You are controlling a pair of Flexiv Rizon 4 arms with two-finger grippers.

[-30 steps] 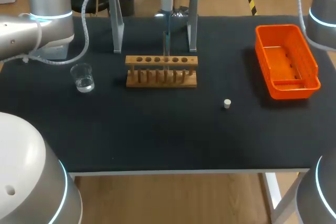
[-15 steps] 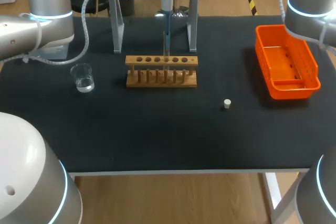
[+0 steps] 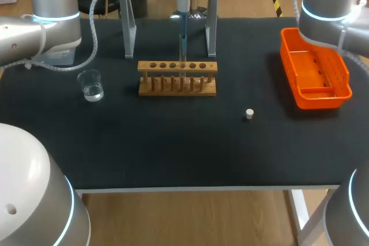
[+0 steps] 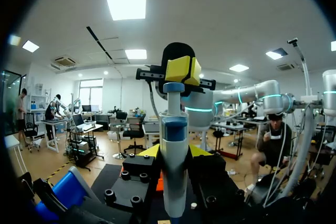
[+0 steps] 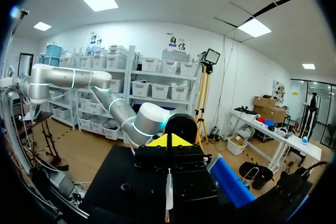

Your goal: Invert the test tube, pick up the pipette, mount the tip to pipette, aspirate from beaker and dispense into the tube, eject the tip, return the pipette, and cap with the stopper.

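Holding clear liquid: beaker (image 3: 90,85), 9 o'clock on worktop (image 3: 173,148). Orange basket (image 3: 345,76), 3 o'clock, contents unclear. Right arm (image 3: 328,4) is further in over the basket than a second ago. Pipette (image 3: 182,4), white and blue, upright at 12 o'clock above wooden rack (image 3: 177,78). Left hand: holding the pipette; right hand: grip cannot be told.

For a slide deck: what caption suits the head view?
Pipette upright above a wooden tube rack, beaker toward the left arm, stopper and orange bin toward the right arm.
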